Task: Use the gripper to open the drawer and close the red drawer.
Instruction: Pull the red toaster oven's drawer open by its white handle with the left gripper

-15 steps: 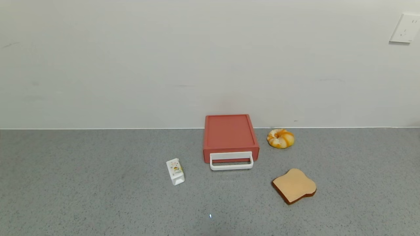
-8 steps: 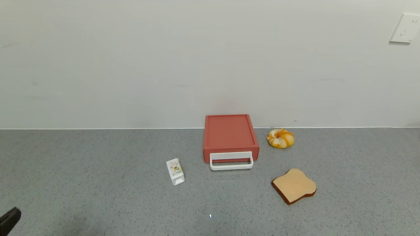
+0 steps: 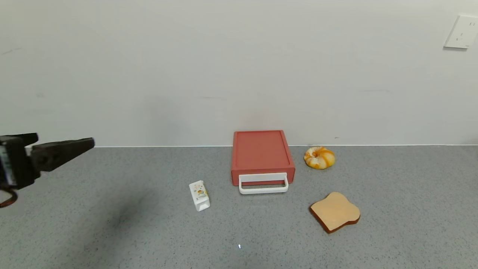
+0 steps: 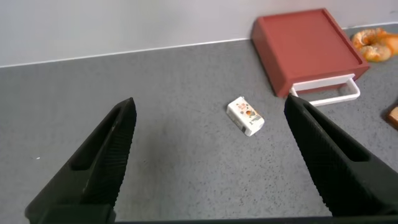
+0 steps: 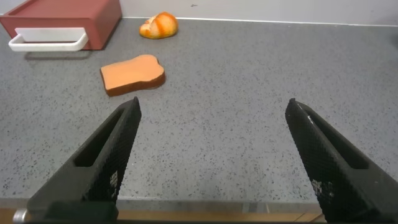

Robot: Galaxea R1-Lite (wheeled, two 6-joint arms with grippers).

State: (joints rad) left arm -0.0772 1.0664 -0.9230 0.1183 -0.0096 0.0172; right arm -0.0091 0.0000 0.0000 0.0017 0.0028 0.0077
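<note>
The red drawer box (image 3: 261,153) stands against the back wall, its drawer shut, the white loop handle (image 3: 263,184) facing the front. It also shows in the left wrist view (image 4: 305,50) and the right wrist view (image 5: 62,22). My left gripper (image 3: 87,142) is open and empty, raised at the far left, well away from the drawer. In the left wrist view its jaws (image 4: 208,124) stand wide apart above the counter. My right gripper (image 5: 214,130) is open and empty, raised near the counter's front edge, out of the head view.
A small white carton (image 3: 199,195) lies left of the drawer. A toast slice (image 3: 335,211) lies at its front right and a glazed bun (image 3: 319,157) at its right by the wall. A wall socket (image 3: 461,32) is at the upper right.
My left gripper has come into the head view from the lower left and risen to the far left. Nothing on the counter has moved.
</note>
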